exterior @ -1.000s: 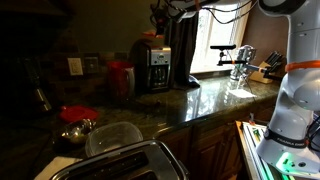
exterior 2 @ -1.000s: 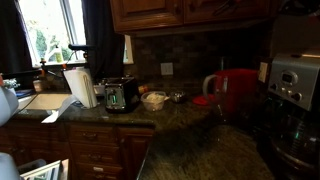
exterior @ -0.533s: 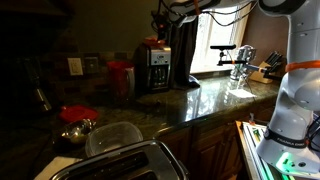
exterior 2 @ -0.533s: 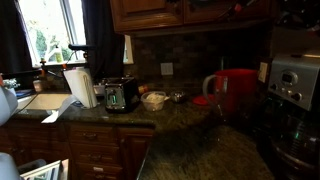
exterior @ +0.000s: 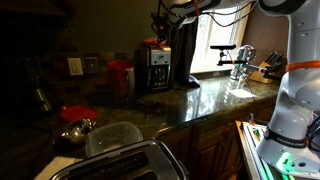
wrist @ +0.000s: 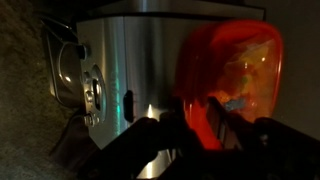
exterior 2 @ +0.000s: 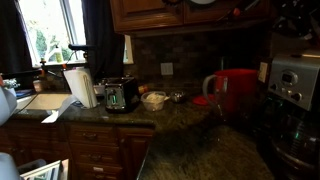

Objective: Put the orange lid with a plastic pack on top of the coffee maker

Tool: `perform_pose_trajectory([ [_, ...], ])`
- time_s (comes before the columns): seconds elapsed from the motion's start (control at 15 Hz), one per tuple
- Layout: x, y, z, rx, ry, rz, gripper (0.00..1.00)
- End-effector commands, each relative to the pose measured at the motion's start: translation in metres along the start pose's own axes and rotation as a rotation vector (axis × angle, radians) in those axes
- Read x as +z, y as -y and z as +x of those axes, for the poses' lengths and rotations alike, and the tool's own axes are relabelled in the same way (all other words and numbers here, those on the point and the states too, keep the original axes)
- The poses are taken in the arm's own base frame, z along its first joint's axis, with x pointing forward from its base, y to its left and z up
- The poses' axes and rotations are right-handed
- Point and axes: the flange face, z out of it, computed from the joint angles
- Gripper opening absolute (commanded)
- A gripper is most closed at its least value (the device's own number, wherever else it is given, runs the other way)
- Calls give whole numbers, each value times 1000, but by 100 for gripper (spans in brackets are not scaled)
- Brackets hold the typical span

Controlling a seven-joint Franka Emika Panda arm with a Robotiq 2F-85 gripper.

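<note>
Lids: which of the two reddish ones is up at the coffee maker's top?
The squarish orange lid carrying the plastic pack, up over the coffee maker; the redder round lid lies on the counter.

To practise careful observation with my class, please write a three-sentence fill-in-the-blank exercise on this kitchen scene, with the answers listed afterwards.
1. In the wrist view, the lid carrying the plastic pack is ___ in colour.
2. In an exterior view, that lid is at the top of the black ___ by the window.
3. The paper towel roll stands beside the silver ___ on the counter.
Missing words: orange; coffee maker; toaster.
</note>
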Motion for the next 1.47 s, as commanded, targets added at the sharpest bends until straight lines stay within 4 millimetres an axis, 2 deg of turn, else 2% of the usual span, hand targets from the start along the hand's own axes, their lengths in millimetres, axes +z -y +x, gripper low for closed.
perform_pose_trajectory([
  [0.0, -12, -2, 1, 18, 2, 5, 63],
  [0.33, -24, 2, 2, 17, 8, 25, 99],
  [0.67, -31, 1, 4, -3, 6, 15, 100],
  [1.0, -63, -4, 26, -145, 16, 34, 100],
  [1.27, -61, -22, 32, -209, 23, -69, 100],
  [1.4, -49, -31, 30, -240, 29, -130, 100],
])
